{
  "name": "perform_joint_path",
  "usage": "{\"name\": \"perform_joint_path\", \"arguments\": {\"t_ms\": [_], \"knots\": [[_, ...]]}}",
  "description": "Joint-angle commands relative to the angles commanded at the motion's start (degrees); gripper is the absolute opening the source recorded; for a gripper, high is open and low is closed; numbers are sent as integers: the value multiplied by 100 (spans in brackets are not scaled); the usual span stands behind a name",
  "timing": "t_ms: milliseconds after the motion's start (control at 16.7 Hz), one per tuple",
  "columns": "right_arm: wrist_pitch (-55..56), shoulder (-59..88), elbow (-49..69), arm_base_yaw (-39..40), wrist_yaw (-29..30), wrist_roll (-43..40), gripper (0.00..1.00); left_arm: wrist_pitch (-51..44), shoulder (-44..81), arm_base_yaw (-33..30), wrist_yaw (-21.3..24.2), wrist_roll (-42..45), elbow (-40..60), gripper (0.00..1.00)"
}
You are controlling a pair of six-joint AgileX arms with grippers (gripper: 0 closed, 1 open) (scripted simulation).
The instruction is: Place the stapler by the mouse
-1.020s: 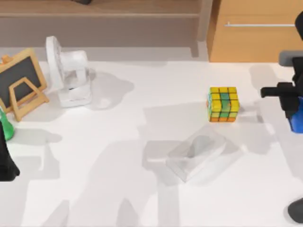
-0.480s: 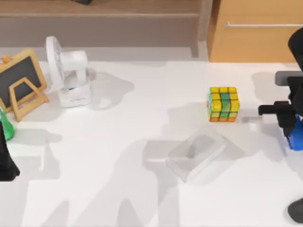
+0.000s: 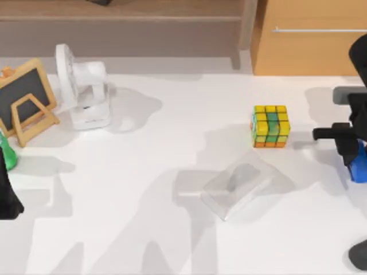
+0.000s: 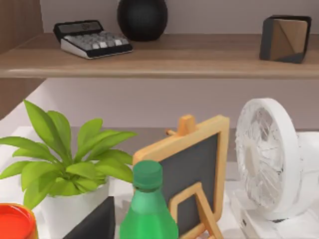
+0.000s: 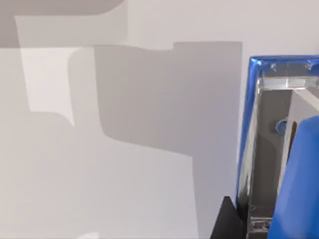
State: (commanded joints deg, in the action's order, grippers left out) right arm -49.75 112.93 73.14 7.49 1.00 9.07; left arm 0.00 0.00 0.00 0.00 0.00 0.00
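The stapler [image 3: 360, 166], a small bright blue bar, is at the table's far right edge, partly under my right arm. My right gripper [image 3: 353, 156] sits on it and seems shut on it. In the right wrist view the stapler [image 5: 279, 149] fills the side of the picture, blue with a shiny metal inner part, and one dark fingertip [image 5: 225, 223] touches it. The mouse [image 3: 238, 183], dark and rounded, lies at the table's front right corner, in front of the stapler. My left gripper [image 3: 6, 197] is parked at the left edge.
A colourful puzzle cube [image 3: 270, 126] stands left of the mouse and the stapler, farther back. A white fan [image 3: 86, 91], a small chalkboard easel [image 3: 26, 100] and a green bottle [image 3: 7, 152] crowd the back left. A potted plant [image 4: 65, 164] stands beside the bottle.
Over the last second my right arm moved toward the table's front edge and the stapler went with it. In the last half second nothing visibly shifted. The left arm stayed still.
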Motion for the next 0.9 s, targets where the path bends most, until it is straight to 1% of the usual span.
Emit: {"name": "perform_joint_path", "arguments": {"t_ms": [540,600,900], "knots": [[0,0,0,0,0,0,98,0,0,0,0,0,0,100],[0,0,0,0,0,0,100,0,0,0,0,0,0,100],[0,0,0,0,0,0,100,0,0,0,0,0,0,100]]}}
